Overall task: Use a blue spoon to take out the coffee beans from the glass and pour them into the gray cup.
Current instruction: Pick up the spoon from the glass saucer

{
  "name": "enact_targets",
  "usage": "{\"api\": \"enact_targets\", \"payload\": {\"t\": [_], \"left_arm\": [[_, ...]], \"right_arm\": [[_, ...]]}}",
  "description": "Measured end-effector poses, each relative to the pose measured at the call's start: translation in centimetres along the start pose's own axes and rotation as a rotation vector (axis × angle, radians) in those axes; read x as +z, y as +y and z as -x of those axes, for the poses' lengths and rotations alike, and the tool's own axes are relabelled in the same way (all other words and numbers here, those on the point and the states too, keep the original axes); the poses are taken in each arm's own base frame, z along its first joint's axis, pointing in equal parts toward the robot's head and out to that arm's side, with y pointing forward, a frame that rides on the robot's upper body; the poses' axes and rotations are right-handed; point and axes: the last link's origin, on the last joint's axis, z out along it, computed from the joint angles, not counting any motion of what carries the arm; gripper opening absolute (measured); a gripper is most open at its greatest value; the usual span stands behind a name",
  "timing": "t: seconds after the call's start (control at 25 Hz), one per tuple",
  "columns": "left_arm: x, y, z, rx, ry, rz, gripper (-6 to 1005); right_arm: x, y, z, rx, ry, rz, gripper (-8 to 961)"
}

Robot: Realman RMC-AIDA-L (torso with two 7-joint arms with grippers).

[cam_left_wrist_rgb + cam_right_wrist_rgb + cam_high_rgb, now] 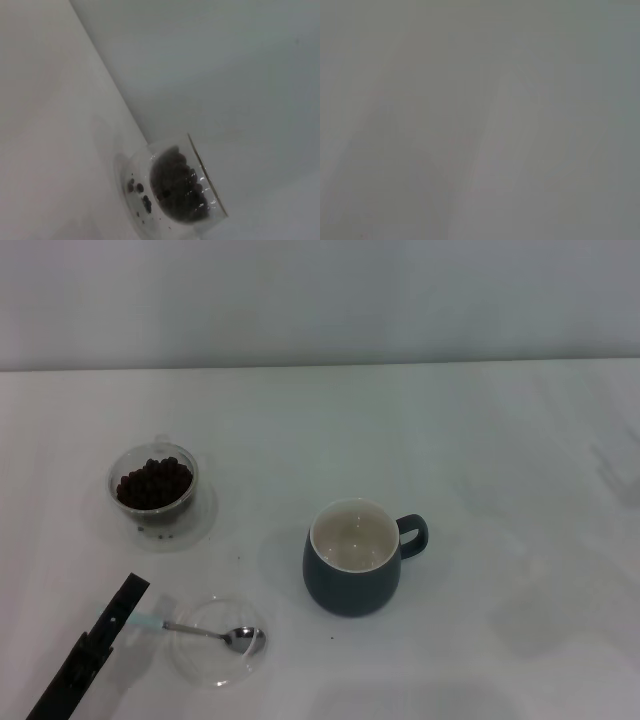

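Near-left of the dark blue-gray ceramic mug [352,570], the left gripper [128,604] is reaching the pale-blue-handled teaspoon [205,633] lying across a shallow clear dish [215,665]; finger state untellable. Grasping step; scooping from the bean-filled glass [154,485] follows.

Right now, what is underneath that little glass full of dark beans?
The glass stands on a flat clear dish, with a few loose coffee beans lying on the dish beside it. The heap of beans hides the glass's own bottom.

Soft even light, faint shadows
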Motion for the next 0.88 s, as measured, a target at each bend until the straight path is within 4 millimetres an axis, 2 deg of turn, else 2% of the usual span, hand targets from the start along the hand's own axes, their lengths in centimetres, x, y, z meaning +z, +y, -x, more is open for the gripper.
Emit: {"api": "enact_targets", "payload": {"t": [0.88], "left_arm": [[1.2, 0.6, -0.1, -0.012, -0.073, 0.053, 869]], "right_arm": [[-0.5, 0.9, 0.1, 0.018, -0.022, 0.001, 597]]}}
